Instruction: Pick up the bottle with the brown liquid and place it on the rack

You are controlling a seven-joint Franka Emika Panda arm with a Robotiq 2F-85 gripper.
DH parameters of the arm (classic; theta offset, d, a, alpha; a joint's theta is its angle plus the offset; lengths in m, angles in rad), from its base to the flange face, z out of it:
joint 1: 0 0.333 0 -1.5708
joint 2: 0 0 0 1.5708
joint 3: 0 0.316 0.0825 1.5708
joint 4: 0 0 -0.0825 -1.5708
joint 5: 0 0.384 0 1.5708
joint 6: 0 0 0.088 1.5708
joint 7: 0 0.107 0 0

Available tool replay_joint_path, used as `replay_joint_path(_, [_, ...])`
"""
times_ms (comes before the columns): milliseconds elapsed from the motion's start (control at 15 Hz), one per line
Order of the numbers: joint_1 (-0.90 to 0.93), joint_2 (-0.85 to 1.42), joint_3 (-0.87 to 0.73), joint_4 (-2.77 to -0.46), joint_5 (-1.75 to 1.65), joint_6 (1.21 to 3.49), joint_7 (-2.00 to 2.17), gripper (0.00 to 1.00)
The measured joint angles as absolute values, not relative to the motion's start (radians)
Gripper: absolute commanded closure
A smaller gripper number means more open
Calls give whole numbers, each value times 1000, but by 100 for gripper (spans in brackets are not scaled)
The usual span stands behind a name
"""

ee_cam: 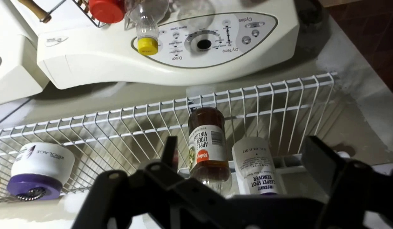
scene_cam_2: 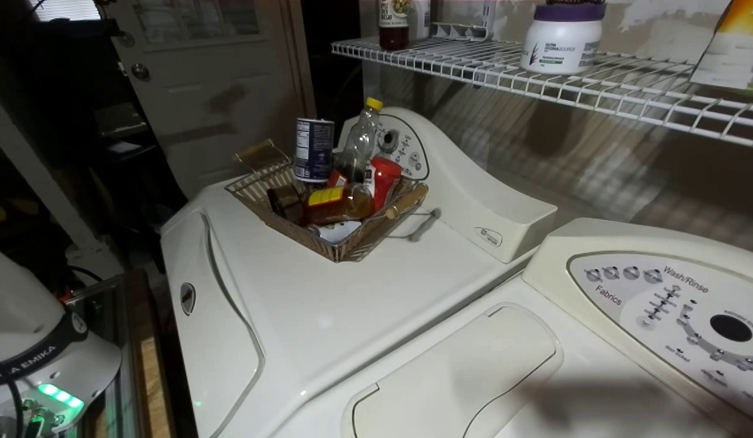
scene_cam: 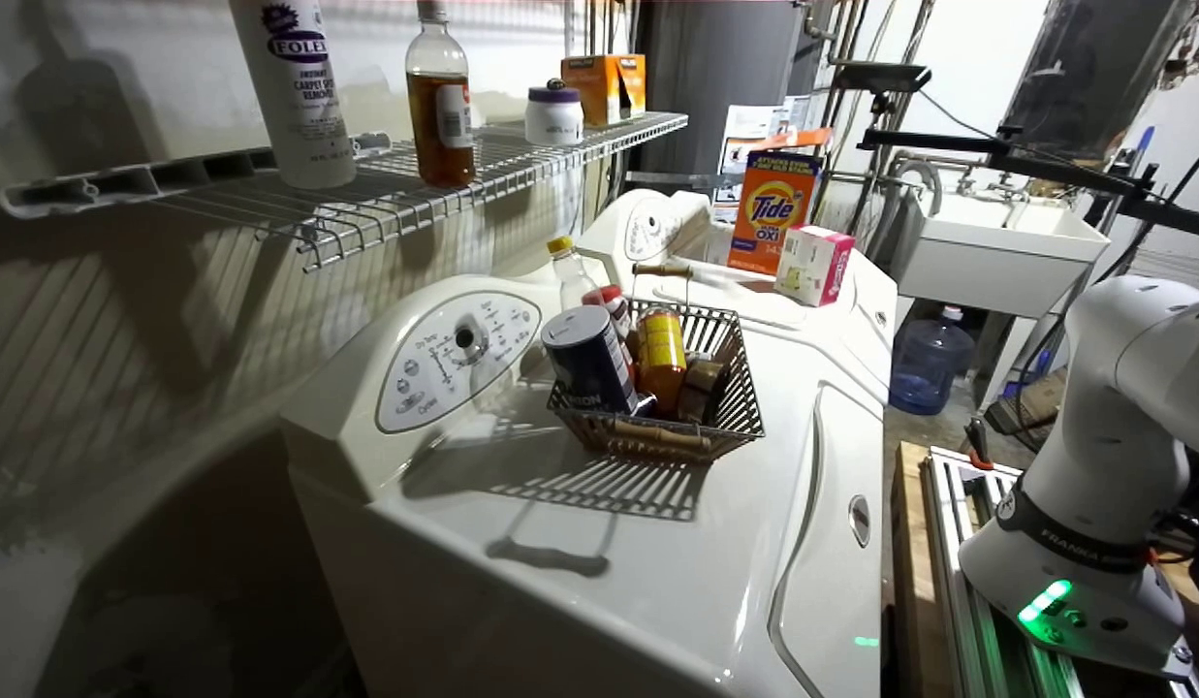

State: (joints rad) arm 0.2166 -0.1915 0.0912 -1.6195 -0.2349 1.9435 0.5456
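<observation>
Amber bottle (scene_cam: 442,121): standing upright on the wire rack (scene_cam_2: 619,103), high beyond the back edge of the dryer top (scene_cam: 715,543), toward the corner away from the washer (scene_cam_2: 461,377).
Claw (ee_cam: 242,152): mine is hanging released, its fingers (ee_cam: 320,159) spread wide; the wrist view is showing the bottle between them, but I am seeing no contact.
Rack neighbours: a carpet-spot remover (scene_cam: 303,107) is standing just beside the bottle, nearer that same back corner; a purple-lidded jar (scene_cam: 554,118) is sitting well apart, toward the washer-side edge.
Slatted basket (scene_cam_2: 291,230): resting on the dryer top between its front and back edges, holding other containers (scene_cam_2: 339,207).
Arm base (scene_cam: 1064,572): sitting off the front edge; both exterior views are leaving my claw out of frame.
Done: I am judging the lifting and placing finished, since the rods are bearing the bottle and nothing visible is holding it.
Left: I am reckoning only on drawing my fingers clear without nudging it, as it is standing close to the rack's front lip and could be tipping if I am brushing its neck.
</observation>
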Motion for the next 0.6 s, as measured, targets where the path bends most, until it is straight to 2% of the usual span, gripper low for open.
replay_joint_path(600, [155, -318, 147, -1813, -180, 2015, 545, 0])
